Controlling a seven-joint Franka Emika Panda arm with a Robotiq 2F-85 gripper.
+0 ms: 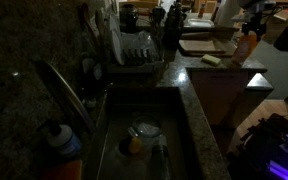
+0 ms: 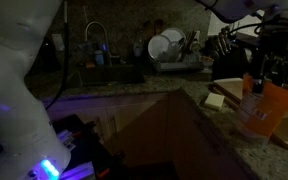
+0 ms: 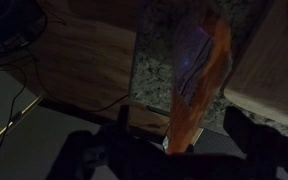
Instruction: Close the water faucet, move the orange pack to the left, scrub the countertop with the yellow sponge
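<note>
One dish (image 1: pixel 145 129) sits in sink (image 1: pixel 176 108) near water faucet (image 1: pixel 64 95).

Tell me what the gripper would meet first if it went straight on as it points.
Most likely the orange pack: the wrist view shows it centred ahead of the gripper, with the countertop behind it. Depth is unclear.

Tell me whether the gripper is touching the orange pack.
Cannot tell: wrist view shows the orange pack inside the gripper, too dark to see contact.

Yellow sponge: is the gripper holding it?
No; the yellow sponge lies free on the countertop while the gripper is at the orange pack.
</note>
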